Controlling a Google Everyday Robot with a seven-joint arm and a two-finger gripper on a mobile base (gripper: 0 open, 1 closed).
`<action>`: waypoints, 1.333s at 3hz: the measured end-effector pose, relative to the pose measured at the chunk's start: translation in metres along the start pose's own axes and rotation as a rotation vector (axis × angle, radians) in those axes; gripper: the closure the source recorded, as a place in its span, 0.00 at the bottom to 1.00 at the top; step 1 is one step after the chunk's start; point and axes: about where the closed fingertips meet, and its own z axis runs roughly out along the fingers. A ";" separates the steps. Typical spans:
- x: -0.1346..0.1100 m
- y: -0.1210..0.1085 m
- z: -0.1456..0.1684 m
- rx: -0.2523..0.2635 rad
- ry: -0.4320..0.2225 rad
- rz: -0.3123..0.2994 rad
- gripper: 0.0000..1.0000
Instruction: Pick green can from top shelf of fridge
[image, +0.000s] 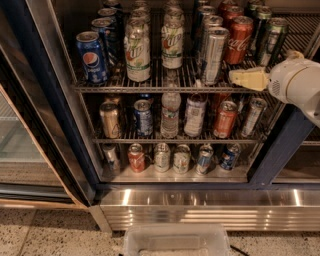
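The green can (272, 42) is standing upright near the right end of the top shelf (150, 86) of the fridge (278, 150), at the front of its row, with a red Coca-Cola can (239, 40) just beside it on the left. Nothing is touching the green can; it is resting on the wire rack, so the pick is not yet made.

The gripper (245, 78) is hovering low at the shelf's front edge, below the green can and a little to its left, apart from it. It is pointing leftward along the front bar, toward the foot of a tall silver can (214, 50), rather than at the green can. Whether the claw is apart or together cannot be told from this side-on view, but it is carrying nothing. The white arm (297, 82) is reaching in from the right edge.

Judging from this, the task is standing at the approach stage: aiming, closing on the can and lifting it out are all remaining.
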 end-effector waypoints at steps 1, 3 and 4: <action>-0.008 0.003 -0.007 -0.018 -0.008 -0.012 0.00; -0.005 -0.001 -0.036 -0.045 0.013 -0.020 0.00; 0.006 0.003 -0.059 -0.071 0.052 -0.020 0.00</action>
